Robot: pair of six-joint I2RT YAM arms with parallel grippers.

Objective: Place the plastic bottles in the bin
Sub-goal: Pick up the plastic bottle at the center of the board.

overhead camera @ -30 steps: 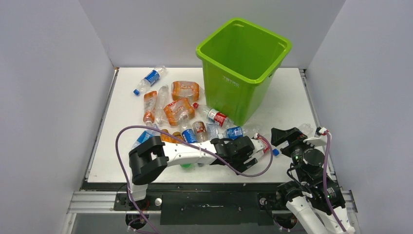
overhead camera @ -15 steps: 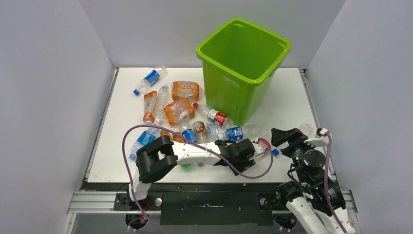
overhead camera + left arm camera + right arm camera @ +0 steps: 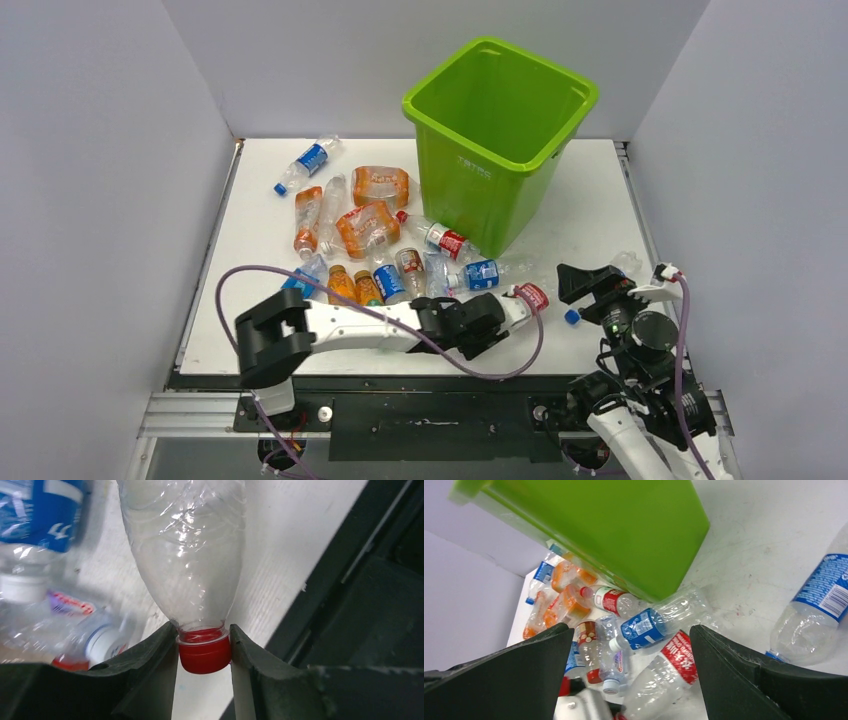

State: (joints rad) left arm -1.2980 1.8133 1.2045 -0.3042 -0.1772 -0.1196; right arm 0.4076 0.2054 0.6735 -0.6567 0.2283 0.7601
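Bottle (image 3: 185,555) pinched at red cap by barely-open left gripper (image 3: 204,640).

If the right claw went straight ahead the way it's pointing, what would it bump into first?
Probably the clear bottle with the red label, the nearest thing ahead of the right claw. Depth is hard to judge.

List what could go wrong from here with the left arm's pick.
1. The left gripper pinches the red-capped bottle only at the cap. The long crushed body may swing or slip out on the lift.
2. The bin is tall, so a dangling bottle could strike the rim and drop outside.
3. The open right gripper sits close beside this bottle, so the two arms could clash as the left one rises.
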